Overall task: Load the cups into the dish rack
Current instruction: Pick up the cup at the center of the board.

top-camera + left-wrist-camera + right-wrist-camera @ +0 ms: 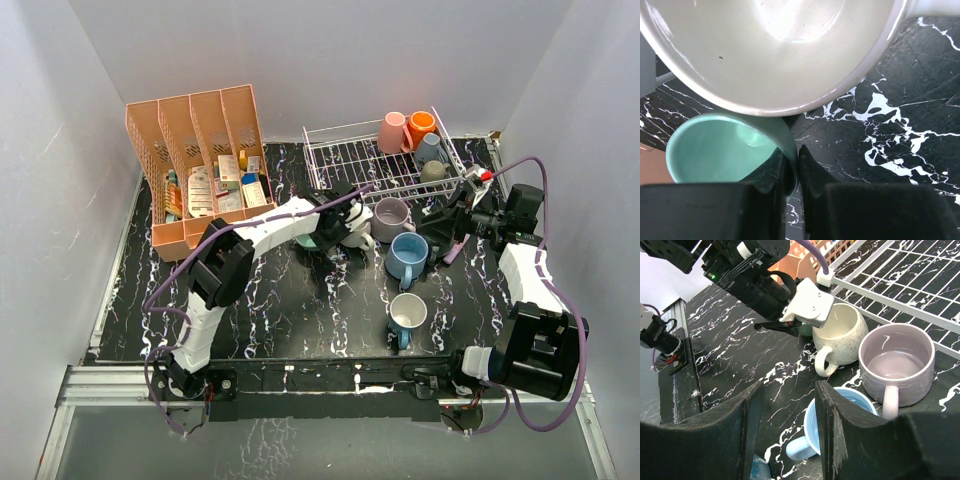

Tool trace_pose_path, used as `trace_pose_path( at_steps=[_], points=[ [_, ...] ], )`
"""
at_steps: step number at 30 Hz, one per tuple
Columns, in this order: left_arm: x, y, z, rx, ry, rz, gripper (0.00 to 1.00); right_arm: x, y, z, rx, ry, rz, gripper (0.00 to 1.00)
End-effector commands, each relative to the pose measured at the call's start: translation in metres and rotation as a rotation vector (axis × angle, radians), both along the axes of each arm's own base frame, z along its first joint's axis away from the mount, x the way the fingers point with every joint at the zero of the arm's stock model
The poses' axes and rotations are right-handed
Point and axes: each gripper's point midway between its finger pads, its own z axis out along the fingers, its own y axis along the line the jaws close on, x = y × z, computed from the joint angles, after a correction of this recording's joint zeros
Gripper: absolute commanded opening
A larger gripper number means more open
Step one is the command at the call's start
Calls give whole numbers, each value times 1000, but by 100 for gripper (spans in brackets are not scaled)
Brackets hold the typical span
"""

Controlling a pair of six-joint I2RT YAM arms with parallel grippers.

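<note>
My left gripper [792,155] is shut on the wall of a teal cup [725,150], one finger inside the rim and one outside. A cream cup [770,50] sits right beside it. From above, the left gripper [335,228] is at the table's middle, just in front of the white wire dish rack [350,160]. The rack holds pink [392,132], orange [421,127], pale blue [431,148] and olive [433,171] cups. A lilac cup [896,362] and a light blue cup [840,420] stand on the table. My right gripper [787,395] hovers open to the right of the light blue cup.
A salmon slotted organizer [195,165] full of packets stands at the back left. Another blue-rimmed cup [407,315] sits near the front edge. White walls close in the black marbled table [280,310] on three sides.
</note>
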Motion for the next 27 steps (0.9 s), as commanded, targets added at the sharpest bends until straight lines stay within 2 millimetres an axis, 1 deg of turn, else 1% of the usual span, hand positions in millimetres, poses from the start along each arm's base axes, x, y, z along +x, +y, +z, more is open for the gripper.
trace_pose_path(
  at_steps=[1, 3, 7, 12, 15, 21, 27],
  points=[
    [-6, 4, -5, 7, 27, 8, 0, 3, -2, 7, -19, -65, 4, 48],
    [-7, 4, -5, 6, 31, 11, 0, 3, -2, 6, -19, -64, 4, 48],
    [-9, 3, 1, -25, 18, 23, 0, 3, -2, 6, -17, -63, 6, 48],
    [-8, 0, 22, -105, -38, 57, 0, 3, -2, 5, -17, -62, 6, 48],
    [-11, 0, 32, -157, -62, 93, 0, 3, -2, 4, -15, -60, 8, 48],
    [-24, -1, 55, -329, -98, 193, 0, 2, -1, 4, -7, -58, 21, 48],
    [-44, -3, 85, -594, -98, 308, 0, -3, 2, 6, 3, -74, 48, 48]
  ],
)
